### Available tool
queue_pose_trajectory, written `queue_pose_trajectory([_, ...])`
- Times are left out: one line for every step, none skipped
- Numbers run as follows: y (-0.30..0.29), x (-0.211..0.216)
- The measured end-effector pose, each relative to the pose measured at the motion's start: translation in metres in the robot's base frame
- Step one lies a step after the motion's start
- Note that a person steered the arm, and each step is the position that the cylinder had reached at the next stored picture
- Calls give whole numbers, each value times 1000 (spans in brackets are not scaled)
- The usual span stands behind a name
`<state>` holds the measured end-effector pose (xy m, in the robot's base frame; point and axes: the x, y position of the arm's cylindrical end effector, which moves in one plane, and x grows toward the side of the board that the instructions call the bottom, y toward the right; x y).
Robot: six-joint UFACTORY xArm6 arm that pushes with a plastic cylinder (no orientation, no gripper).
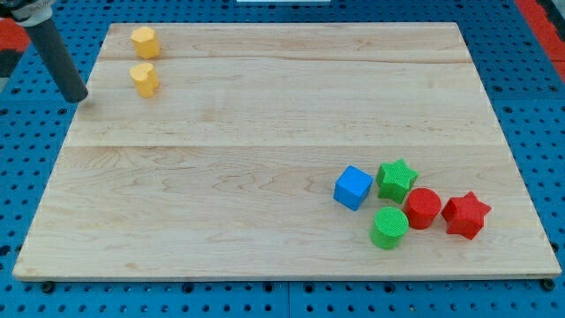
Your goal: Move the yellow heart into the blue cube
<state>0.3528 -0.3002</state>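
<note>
Two yellow blocks sit near the board's top-left corner, and the lower one is the yellow heart [145, 79], lying on the pale wood with its lobes toward the view's top. Just above it, close but apart, rests the yellow hexagon [145, 41], nearer the board's top edge. My tip [77, 96] stands to the view's left of the heart, a little lower than it, at the very left edge of the wooden board [265, 115]; there is a clear gap between the tip and the heart, so they do not touch. The rod rises from the tip toward the view's top-left corner, dark and slightly tilted. It is a plain rod with no jaws, so nothing on it opens, closes or clamps on a block.

The blue cube [353, 187] lies well apart from the heart, far across the board toward the view's bottom right. It is the leftmost of a cluster of five blocks. Just to its right is the green star [396, 179], touching it or nearly so. Below the star and to the cube's lower right sits the green cylinder [389, 227]. Right of that is the red cylinder [423, 208], and the red star [466, 215] is the farthest right, just beside the red cylinder. Around the board lies a blue perforated surface [530, 106].
</note>
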Motion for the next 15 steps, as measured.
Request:
queue_pose_trajectory([0,-21])
queue_pose_trajectory([75,-25])
queue_pose_trajectory([138,-16])
queue_pose_trajectory([147,-37])
queue_pose_trajectory([119,-67])
queue_pose_trajectory([173,-82])
queue_pose_trajectory([192,-48])
queue_pose_trajectory([198,-17])
queue_pose_trajectory([207,7])
queue_pose_trajectory([220,26])
queue_pose_trajectory([239,38])
queue_pose_trajectory([259,38])
queue_pose_trajectory([313,40])
queue_pose_trajectory([346,79])
queue_pose_trajectory([363,103])
